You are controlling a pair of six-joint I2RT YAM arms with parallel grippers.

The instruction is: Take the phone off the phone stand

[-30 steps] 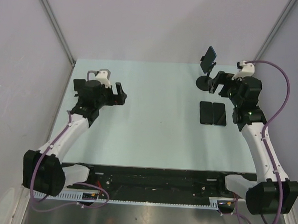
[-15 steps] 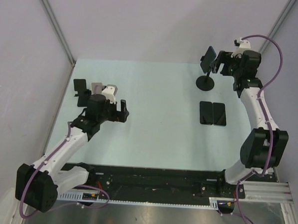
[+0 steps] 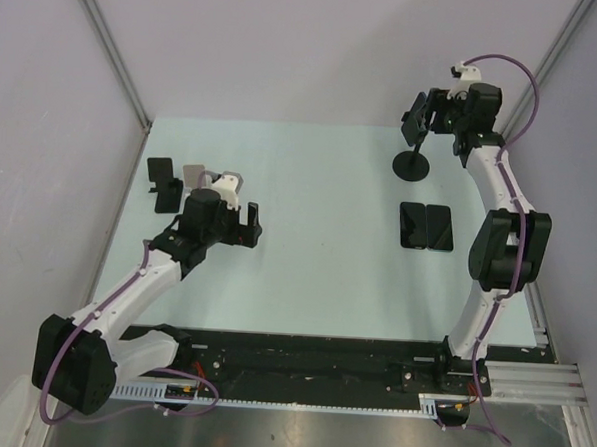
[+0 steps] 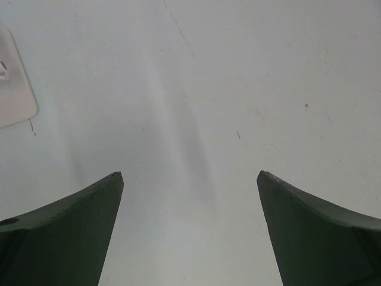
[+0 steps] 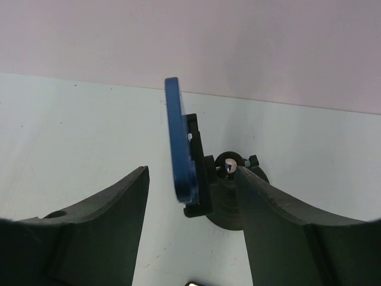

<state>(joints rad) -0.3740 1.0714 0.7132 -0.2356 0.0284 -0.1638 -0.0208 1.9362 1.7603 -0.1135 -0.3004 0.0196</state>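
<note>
Left pincer (image 4: 190,174): spread wide, idle above the counter (image 4: 238,71). Far right: phone (image 5: 180,143) upright, clamped in its stand (image 5: 229,205). Right pincer (image 5: 193,170) astride it, jaws half-wide, gaps both sides. Phone likely light, rigid, slick-faced; pinch the flat faces above where the stand holds it.

Three phones (image 3: 417,115) (image 3: 413,225) (image 3: 437,227), three stands (image 3: 413,165) (image 3: 161,183) (image 3: 192,173)
</note>
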